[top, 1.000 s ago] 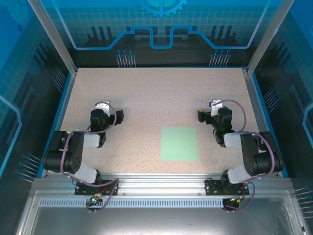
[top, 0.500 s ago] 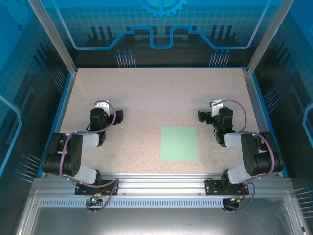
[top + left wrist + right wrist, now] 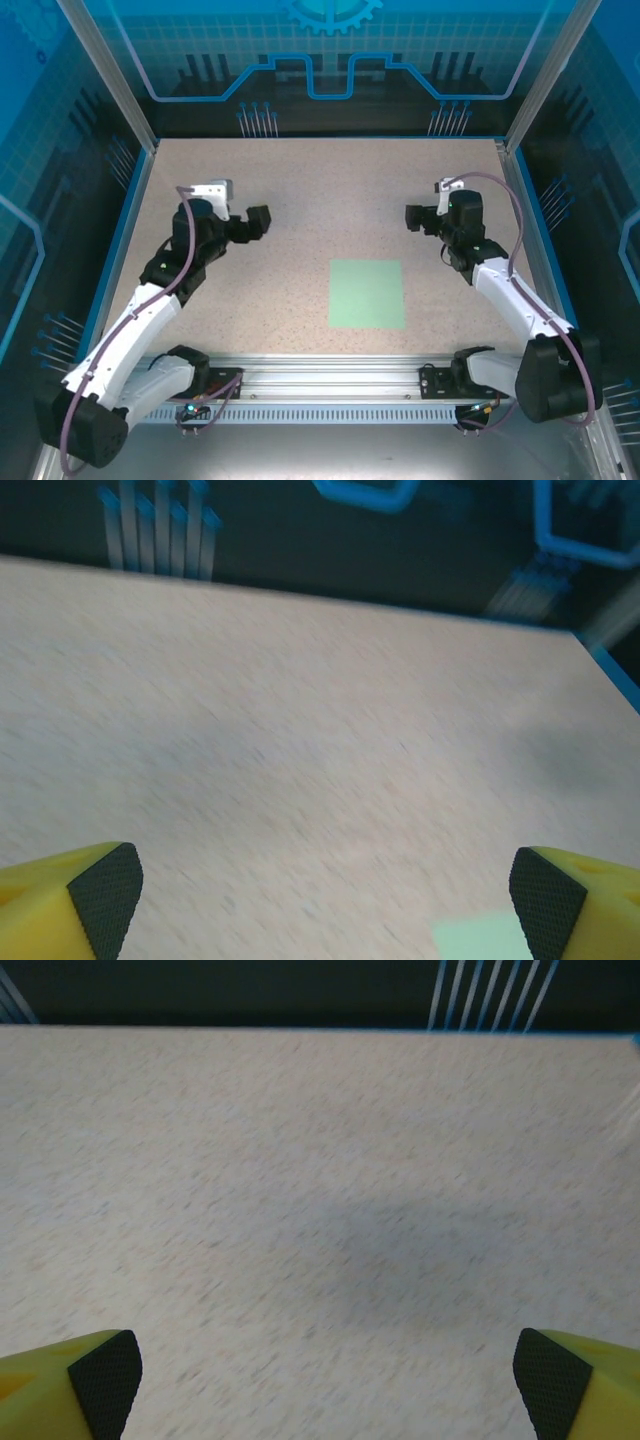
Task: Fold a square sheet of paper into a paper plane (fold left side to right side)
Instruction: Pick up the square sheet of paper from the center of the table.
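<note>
- unfolding from a tucked rest, both arms have stretched out over the speckled beige counter (image 3: 320, 180) within the last second. the left arm has swung the furthest.
- the left gripper (image 3: 258, 220) now hangs at about 9 o'clock of the counter, its jaws spread wide with nothing between them. in its wrist view a corner of green paper peeks in at 5 o'clock.
- the right gripper (image 3: 413, 215) hangs at about 3 o'clock, equally wide and empty, with bare counter beneath it.
- the thin pale mint-green square sheet of paper (image 3: 367, 293) has not shifted. it lies flat and uncreased at about 5 o'clock from the counter's middle, apart from both grippers: toward 4 o'clock from the left one and 7 o'clock from the right one.
- judging from this, the task is only starting: no fold exists yet, and the arms seem to be setting up their approach.
- the next move likely calls for lifting the sheet's 9 o'clock edge and carrying it across to 3 o'clock. paper this thin and flat may slide instead of lifting.
</note>
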{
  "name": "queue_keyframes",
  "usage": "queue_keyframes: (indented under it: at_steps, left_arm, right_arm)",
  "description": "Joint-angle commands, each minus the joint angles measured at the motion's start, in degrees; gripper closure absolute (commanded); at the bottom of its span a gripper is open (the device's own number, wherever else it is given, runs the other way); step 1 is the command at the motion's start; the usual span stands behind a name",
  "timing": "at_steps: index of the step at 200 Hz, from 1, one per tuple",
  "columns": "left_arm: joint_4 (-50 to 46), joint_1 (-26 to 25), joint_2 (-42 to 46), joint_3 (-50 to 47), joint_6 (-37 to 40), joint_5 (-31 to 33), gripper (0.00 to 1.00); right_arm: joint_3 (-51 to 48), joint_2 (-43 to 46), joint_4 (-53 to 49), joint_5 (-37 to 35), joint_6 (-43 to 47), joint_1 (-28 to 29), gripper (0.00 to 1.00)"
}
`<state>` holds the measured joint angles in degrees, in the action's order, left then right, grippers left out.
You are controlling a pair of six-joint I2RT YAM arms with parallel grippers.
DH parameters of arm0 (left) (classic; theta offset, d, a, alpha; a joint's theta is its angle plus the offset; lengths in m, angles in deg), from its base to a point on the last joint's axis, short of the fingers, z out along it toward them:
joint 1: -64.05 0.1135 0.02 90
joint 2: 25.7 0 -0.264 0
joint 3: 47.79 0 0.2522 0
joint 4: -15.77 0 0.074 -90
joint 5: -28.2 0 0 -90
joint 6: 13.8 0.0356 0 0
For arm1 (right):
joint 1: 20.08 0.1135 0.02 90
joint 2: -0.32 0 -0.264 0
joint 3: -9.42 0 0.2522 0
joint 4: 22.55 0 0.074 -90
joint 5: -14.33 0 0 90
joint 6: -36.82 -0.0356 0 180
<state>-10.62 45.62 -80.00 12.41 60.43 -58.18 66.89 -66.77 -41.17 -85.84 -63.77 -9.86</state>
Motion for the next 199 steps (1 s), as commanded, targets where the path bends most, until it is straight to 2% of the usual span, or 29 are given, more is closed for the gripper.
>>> queue_keyframes:
  at_steps: [1,32,93,140,199]
  left_arm:
    - [-11.48,-6.64,-4.21,1.68,-8.22,-7.21,0.02]
    - [-5.66,-16.45,-11.76,0.29,-12.69,-12.89,0.01]
    - [3.11,-27.35,-29.68,2.25,-14.78,-21.78,0.01]
    - [1.36,-30.69,-42.46,9.34,-13.56,-25.53,0.02]
    - [-2.27,-30.78,-46.68,10.15,-13.00,-24.75,0.02]
  right_arm:
    - [2.57,-0.92,-22.28,1.01,-8.94,3.82,0.00]
    - [3.17,-4.48,-27.86,-0.16,-12.46,10.86,0.00]
    - [4.54,-14.52,-29.62,-0.56,-17.82,15.97,0.01]
    - [6.39,-22.37,-29.70,-1.03,-22.08,17.62,0.00]
    - [9.19,-27.45,-32.21,3.33,-24.53,20.58,0.00]
